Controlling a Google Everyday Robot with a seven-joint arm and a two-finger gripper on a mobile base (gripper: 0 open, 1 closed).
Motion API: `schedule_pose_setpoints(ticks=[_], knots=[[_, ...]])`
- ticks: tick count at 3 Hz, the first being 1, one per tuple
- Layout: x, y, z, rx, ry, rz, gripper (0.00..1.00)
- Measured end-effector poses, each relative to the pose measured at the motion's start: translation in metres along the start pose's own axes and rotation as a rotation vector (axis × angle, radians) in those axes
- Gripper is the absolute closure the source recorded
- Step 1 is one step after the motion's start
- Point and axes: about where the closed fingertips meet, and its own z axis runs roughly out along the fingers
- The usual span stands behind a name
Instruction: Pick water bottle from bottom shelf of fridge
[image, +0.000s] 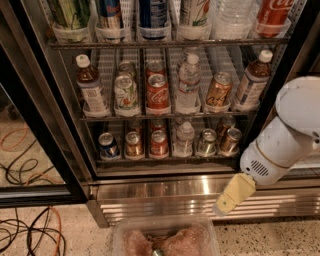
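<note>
The fridge (165, 192) stands open in front of me, with wire racks of drinks above a ribbed steel base. The bottom shelf (150, 159) holds a row of short cans: blue, gold, red and silver. The water bottle (184, 138), small, clear and white-capped, stands among them just right of the red can. My gripper (231, 195), cream-coloured on the end of the white arm (285, 140), hangs at the right in front of the steel base. It is below and to the right of the bottle and touches nothing.
The middle rack holds two brown tea bottles (90, 85), cans and a second clear bottle (189, 80). The black door frame (45, 125) runs down the left. Cables (27, 230) lie on the floor at the left. A clear tub (165, 240) sits at the bottom edge.
</note>
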Motion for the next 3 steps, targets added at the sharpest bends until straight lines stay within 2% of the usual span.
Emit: schedule_pose_setpoints(ticks=[1, 2, 3], knots=[[0.0, 0.0, 0.003, -0.006, 0.002, 0.004, 0.0], [-0.003, 0.006, 0.012, -0.01, -0.013, -0.027, 0.0], [-0.009, 0.007, 0.05, -0.043, -0.061, 0.06, 0.0]])
